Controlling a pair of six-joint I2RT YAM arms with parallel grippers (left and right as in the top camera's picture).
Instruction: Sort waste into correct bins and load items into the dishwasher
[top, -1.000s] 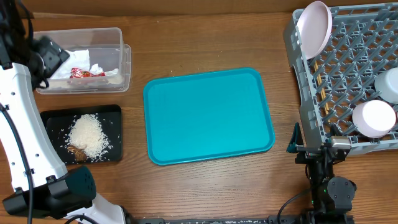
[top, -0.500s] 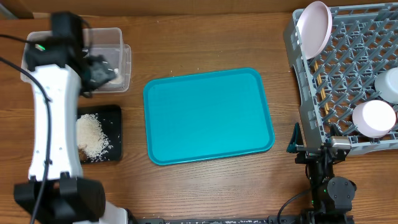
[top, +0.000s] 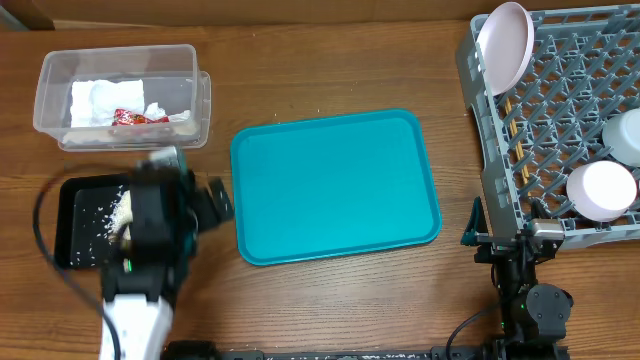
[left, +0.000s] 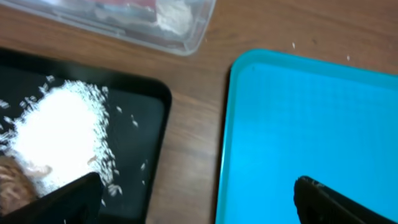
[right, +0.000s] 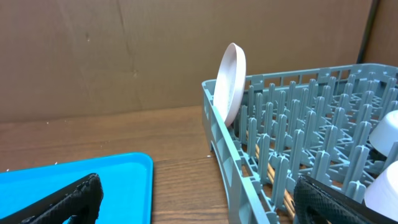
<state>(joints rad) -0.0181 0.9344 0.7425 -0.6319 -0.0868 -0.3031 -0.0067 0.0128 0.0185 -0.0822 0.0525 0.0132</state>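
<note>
The clear tub (top: 60, 70) at the back left holds white napkins (top: 95, 100) and a red wrapper (top: 130, 117). The black tray (top: 75, 225) in front of it holds rice (top: 120, 210); the left wrist view shows the rice (left: 56, 137) and brown scraps (left: 12, 183). My left gripper (top: 195, 180) is open and empty over the black tray's right edge, beside the teal tray (top: 335, 185). The grey dish rack (top: 490, 150) holds a plate (top: 503, 45), a bowl (top: 602, 190), a second pale dish (top: 628, 135) and chopsticks (top: 515, 130). My right gripper (top: 505, 235) is open and empty at the rack's front left corner.
The left wrist view shows the tub's corner (left: 186, 37), the black tray (left: 149, 124) and the teal tray (left: 311, 124) with a strip of wood between them. The right wrist view shows the rack wall (right: 230, 149), the upright plate (right: 230, 81) and the teal tray's corner (right: 62, 180).
My left arm has swung from the far left, past the clear tub, down to the black tray's right edge. The right arm has not moved.
</note>
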